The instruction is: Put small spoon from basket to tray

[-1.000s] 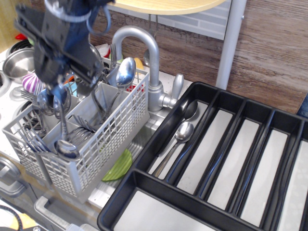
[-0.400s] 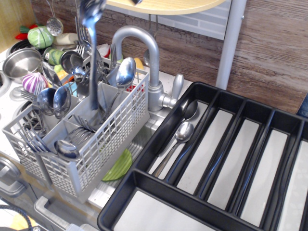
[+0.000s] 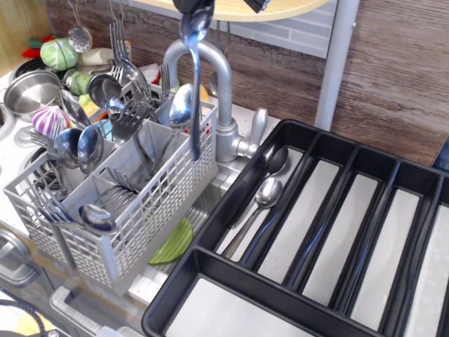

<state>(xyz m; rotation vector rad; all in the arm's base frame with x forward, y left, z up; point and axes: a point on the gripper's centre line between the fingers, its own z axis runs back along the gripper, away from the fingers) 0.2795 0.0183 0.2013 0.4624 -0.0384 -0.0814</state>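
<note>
My gripper (image 3: 195,7) is mostly cut off by the top edge of the view; only its dark tips show. It is shut on the small spoon (image 3: 194,84), which hangs bowl up with its thin handle pointing down. The handle's tip is level with the right rim of the grey lattice basket (image 3: 151,207), in front of the faucet, and clear of the compartments. The black tray (image 3: 210,277) lies to the right, with two spoons (image 3: 267,192) in its leftmost long compartment.
The steel faucet (image 3: 219,77) arches just behind the hanging spoon. The basket holds several forks and large spoons (image 3: 78,144). A steel pot (image 3: 28,90) and toy vegetables sit at the far left. A green object (image 3: 175,242) lies between basket and tray.
The gripper has lifted the small spoon out of the basket and carried it up and to the right, from over the left compartments to in front of the faucet.
</note>
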